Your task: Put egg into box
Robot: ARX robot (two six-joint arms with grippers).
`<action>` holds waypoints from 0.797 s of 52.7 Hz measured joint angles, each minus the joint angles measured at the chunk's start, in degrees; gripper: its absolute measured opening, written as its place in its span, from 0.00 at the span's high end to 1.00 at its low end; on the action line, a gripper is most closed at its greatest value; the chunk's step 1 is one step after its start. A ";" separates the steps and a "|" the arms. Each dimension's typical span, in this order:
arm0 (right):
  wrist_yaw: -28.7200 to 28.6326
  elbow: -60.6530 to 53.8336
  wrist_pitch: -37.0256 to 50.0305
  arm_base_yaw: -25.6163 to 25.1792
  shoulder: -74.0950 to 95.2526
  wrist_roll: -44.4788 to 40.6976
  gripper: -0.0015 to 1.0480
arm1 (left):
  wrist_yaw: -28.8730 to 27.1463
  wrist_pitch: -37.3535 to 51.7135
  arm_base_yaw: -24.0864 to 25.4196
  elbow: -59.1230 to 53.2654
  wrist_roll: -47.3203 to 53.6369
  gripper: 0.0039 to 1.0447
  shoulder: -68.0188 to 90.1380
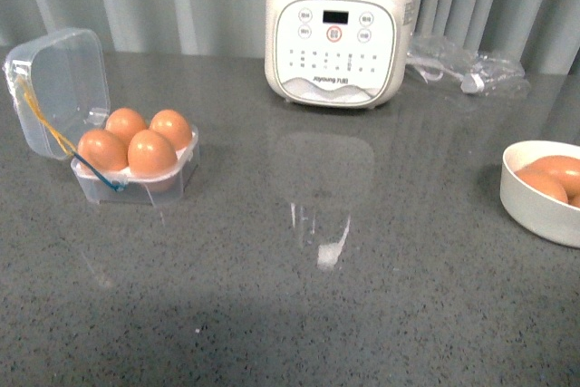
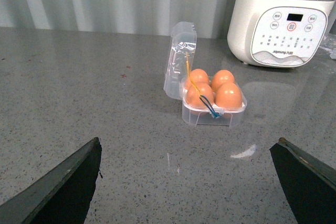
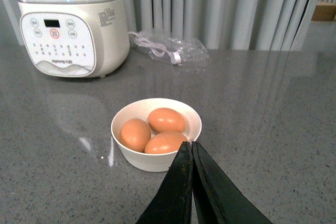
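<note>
Left of centre in my front view, the box (image 1: 131, 189) sits with its lid (image 1: 56, 88) tilted up and back. All four cups are filled, and the eggs (image 1: 151, 151) stand on end, long axes upright. The left gripper (image 2: 186, 182) faces the box, jaws spread wide and empty. At the right edge, the bowl (image 1: 535, 210) holds loose eggs (image 1: 555, 172) lying sideways. The right gripper (image 3: 191, 148) hangs just before the bowl, jaws pressed together on nothing.

Box (image 1: 59, 88) w/ four eggs (image 1: 151, 153) in it: front-left of Joyoung blender (image 1: 340, 33). Bowl (image 1: 535, 210) w/ three eggs (image 3: 166, 120): front-right. Bagged cable (image 1: 462, 68): just right of blender. All on countertop (image 1: 362, 296).
</note>
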 joint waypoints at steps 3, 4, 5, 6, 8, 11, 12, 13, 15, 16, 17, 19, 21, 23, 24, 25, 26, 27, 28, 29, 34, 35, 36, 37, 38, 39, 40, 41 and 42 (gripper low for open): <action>0.00 -1.55 1.57 0.00 -0.68 0.00 0.97 | -0.02 0.00 0.00 0.02 0.00 0.06 0.00; 0.00 -1.86 1.38 0.00 -1.05 0.00 0.97 | -0.02 0.00 0.00 0.02 0.02 0.06 0.00; 0.00 -1.86 0.66 0.02 -1.66 0.00 0.97 | -0.02 0.00 0.00 0.02 0.00 0.06 0.00; 0.00 -1.86 0.28 0.04 -2.03 0.00 0.97 | 0.00 0.00 0.00 0.02 0.02 0.06 0.00; 0.02 -1.86 -1.42 0.04 -3.72 0.00 0.97 | 0.00 0.00 0.00 0.00 0.02 0.06 0.00; 0.00 -1.86 -3.21 0.04 -5.81 0.00 0.97 | 0.00 0.00 0.00 0.02 0.00 0.06 0.00; 0.00 -1.86 -3.93 0.04 -6.67 0.00 0.97 | 0.00 0.00 0.00 0.00 0.00 0.06 0.00; 0.00 -1.86 -4.42 0.04 -7.19 0.02 0.97 | 0.00 0.00 0.00 0.02 0.00 0.06 0.00; 0.00 -1.86 -5.68 0.04 -8.46 0.00 0.97 | 0.00 0.00 0.00 0.02 0.00 0.06 0.02; 0.00 -1.86 -6.14 0.04 -8.92 0.00 0.97 | -0.02 0.00 0.00 0.02 0.00 0.06 0.02; 0.00 -1.86 -6.86 0.04 -9.60 0.00 0.97 | -0.02 0.00 0.00 0.02 0.00 0.06 0.02; 0.00 -1.84 -7.98 0.04 -10.64 0.00 0.97 | 0.00 0.00 0.00 0.02 0.00 0.06 0.00; 0.00 -1.86 -8.81 0.04 -11.52 0.00 0.97 | 0.00 0.00 0.00 0.00 0.00 0.06 0.00; 0.00 -1.86 -9.81 0.04 -12.57 0.00 0.97 | 0.00 0.00 0.00 0.02 0.00 0.06 0.00; 0.00 -1.86 -10.19 0.04 -12.96 0.02 0.97 | -0.02 0.00 0.00 0.02 0.00 0.06 0.00; 0.00 -1.86 -10.38 0.04 -13.16 0.00 0.97 | 0.00 0.00 0.00 0.02 0.00 0.06 0.00; 0.00 -1.86 -10.73 0.04 -13.55 0.00 0.97 | 0.00 0.00 0.00 0.02 0.00 0.06 0.00; 0.00 -1.86 -11.08 0.04 -13.90 0.00 0.97 | 0.00 0.00 0.00 0.02 0.00 0.06 0.00; 0.00 -1.86 -11.23 0.04 -14.05 0.00 0.97 | 0.00 0.00 0.00 0.02 0.00 0.06 0.00; 0.00 -1.86 -11.54 0.04 -14.38 0.00 0.97 | -0.02 0.00 0.00 0.02 0.00 0.06 0.00; 0.00 -1.86 -12.85 0.04 -15.63 0.00 0.97 | 0.00 0.00 0.00 0.00 0.00 0.06 0.00; 0.00 -1.86 -13.16 0.04 -15.93 0.00 0.97 | 0.00 0.00 0.00 0.02 0.00 0.06 0.00; 0.00 -1.86 -13.46 0.04 -16.22 0.00 0.97 | 0.00 0.00 0.00 0.02 0.00 0.06 0.00; 0.00 -1.86 -13.62 0.04 -16.37 0.00 0.97 | 0.00 0.00 0.00 0.02 0.00 0.06 0.00; 0.00 -1.86 -13.88 0.04 -16.66 0.00 0.97 | 0.00 0.00 0.00 0.02 0.00 0.06 0.00; 0.00 -1.86 -14.12 0.04 -16.90 0.00 0.97 | -0.02 0.00 0.00 0.02 0.02 0.06 0.00; 0.00 -1.86 -14.23 0.04 -17.05 0.00 0.97 | 0.00 0.00 0.00 0.02 0.00 0.06 0.00; 0.00 -1.86 -14.49 0.04 -17.31 0.00 0.97 | 0.00 0.00 0.00 0.02 0.02 0.06 0.00; 0.00 -1.86 -14.69 0.04 -17.57 0.00 0.97 | 0.00 0.00 0.00 0.02 0.00 0.06 0.00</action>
